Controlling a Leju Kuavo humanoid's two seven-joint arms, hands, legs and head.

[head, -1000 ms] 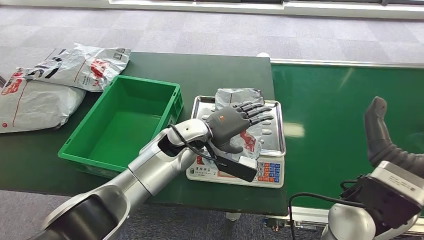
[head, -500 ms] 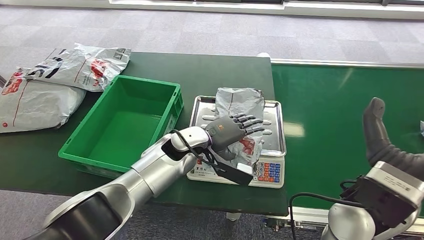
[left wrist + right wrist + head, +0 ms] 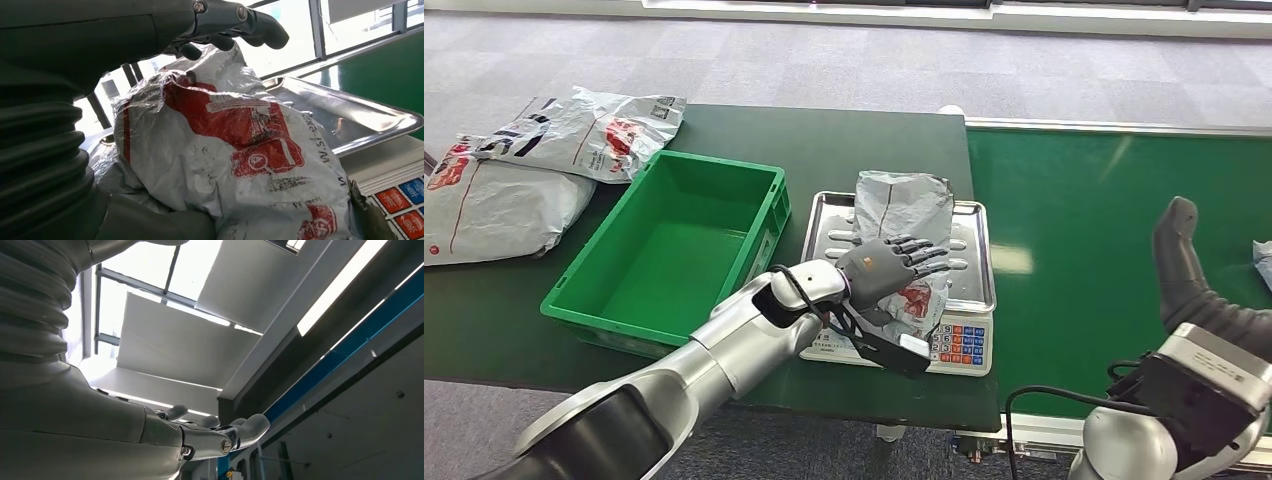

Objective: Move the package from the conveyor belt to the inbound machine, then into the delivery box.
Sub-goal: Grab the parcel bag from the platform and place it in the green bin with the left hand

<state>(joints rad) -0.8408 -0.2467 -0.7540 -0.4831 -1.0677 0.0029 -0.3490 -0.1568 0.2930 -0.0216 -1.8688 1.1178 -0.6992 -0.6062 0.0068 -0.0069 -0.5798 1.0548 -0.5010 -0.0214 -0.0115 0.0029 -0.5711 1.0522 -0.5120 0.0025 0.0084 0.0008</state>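
Fingers (image 3: 921, 250) of my left hand (image 3: 882, 268) lie spread over the top of the package (image 3: 904, 215), thumb tucked under its near end. In the left wrist view the fingers (image 3: 235, 17) curl over the crumpled grey plastic with its red print (image 3: 235, 135), so I judge this a loose pinch, hand closing on the bag, grip not yet firm.

Changes over the last second: the hand has pulled back toward me and dropped lower, and more of the package's far end now shows standing up off the tray. A second ago the hand covered most of it. Reads as the pickup off the scale starting, so the weighing stage is likely done and the box step is next.

Package sits on the steel tray (image 3: 972, 285) of the inbound machine (image 3: 959, 348), near end bunched under my palm, far end poking past the tray's back rim. Green delivery box (image 3: 764, 215) stands just beside the scale on its left, on the table (image 3: 864, 150), nothing inside it that I can see. Other grey mail bags (image 3: 534, 170) lie further left on the table.

Right hand (image 3: 1189, 275) is raised over the conveyor belt (image 3: 1104, 220), holding nothing; the right wrist view has its fingers (image 3: 250, 427) only slightly bent and apart. Another parcel edge (image 3: 1262, 262) shows at the belt's far right.
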